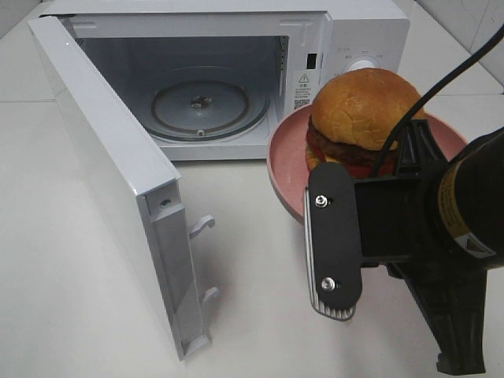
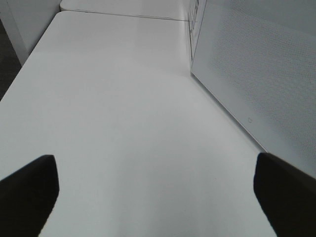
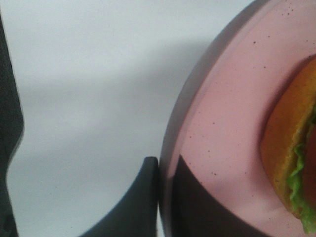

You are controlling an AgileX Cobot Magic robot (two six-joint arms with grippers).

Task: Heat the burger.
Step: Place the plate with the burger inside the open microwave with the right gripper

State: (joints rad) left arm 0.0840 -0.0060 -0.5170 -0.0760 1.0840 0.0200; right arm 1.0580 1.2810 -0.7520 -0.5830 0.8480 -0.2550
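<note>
The burger [image 1: 362, 110], with a golden bun, dark patty and red and green layers, sits on a pink plate [image 1: 285, 169] in front of the microwave's control panel. My right gripper [image 1: 323, 206] is shut on the plate's near rim and holds the plate level above the table. The right wrist view shows its fingers [image 3: 145, 197] pinching the rim of the plate [image 3: 232, 113], with the burger [image 3: 291, 138] at the edge. My left gripper [image 2: 155, 197] stands open over bare table beside the microwave door and holds nothing. It is out of the exterior view.
The white microwave [image 1: 354, 31] stands at the back with its cavity open and a glass turntable [image 1: 201, 102] inside. Its door [image 1: 110, 173] swings out toward the front left. That door [image 2: 261, 74] also fills one side of the left wrist view.
</note>
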